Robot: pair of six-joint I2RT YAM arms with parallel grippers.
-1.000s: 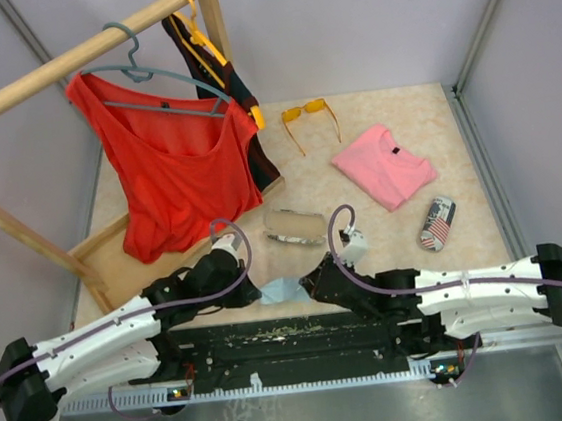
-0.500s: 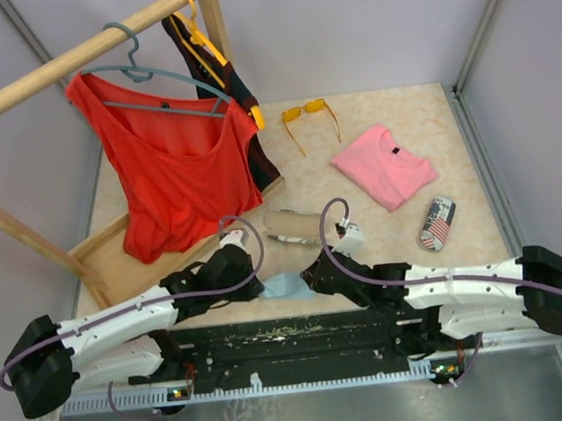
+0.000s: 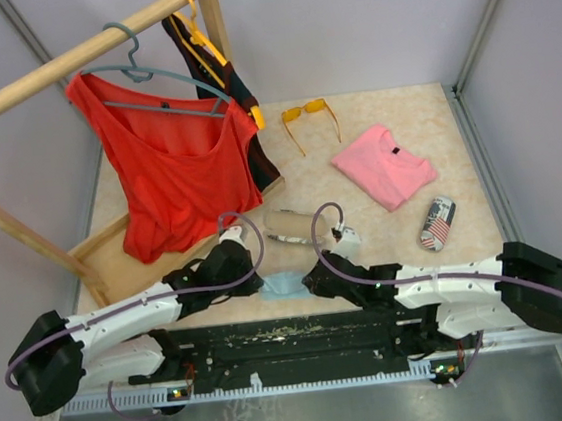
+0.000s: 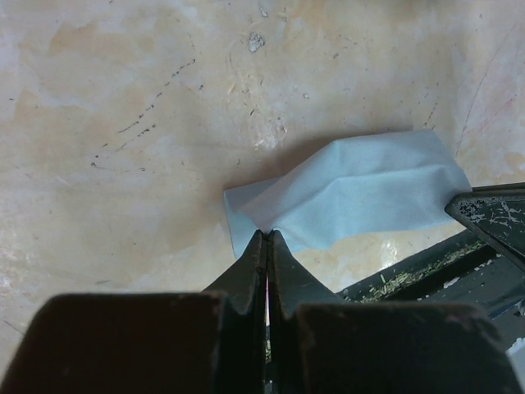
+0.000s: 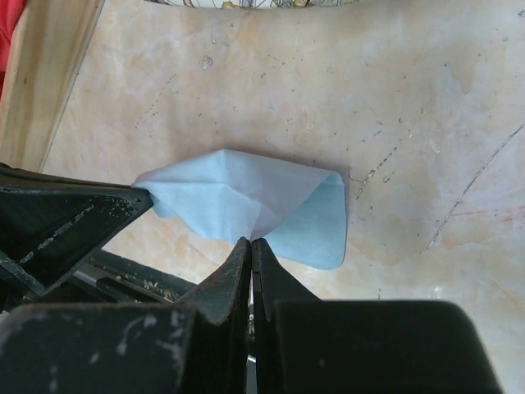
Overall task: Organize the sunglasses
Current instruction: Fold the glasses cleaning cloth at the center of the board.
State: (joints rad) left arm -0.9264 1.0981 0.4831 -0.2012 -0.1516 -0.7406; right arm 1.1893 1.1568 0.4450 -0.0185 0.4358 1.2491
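Note:
The orange-lensed sunglasses (image 3: 309, 117) lie open at the far middle of the table. The greyish-lilac pair is out of view. A light-blue cloth (image 3: 285, 286) lies near the front edge between both arms. My left gripper (image 3: 255, 275) is shut on the cloth's left end (image 4: 353, 189), pinching a fold at its tips. My right gripper (image 3: 312, 274) is shut on the cloth's right side (image 5: 246, 201), its tips also pinching a fold. The cloth is folded over between the two grippers.
A patterned glasses case (image 3: 293, 225) lies just beyond the cloth. A flag-patterned case (image 3: 437, 223) lies at the right. A folded pink shirt (image 3: 384, 165) sits right of middle. A wooden clothes rack (image 3: 64, 60) with a red top (image 3: 171, 167) stands at the left.
Both grippers have stayed shut on the cloth's two ends. The cloth is now folded over between them.

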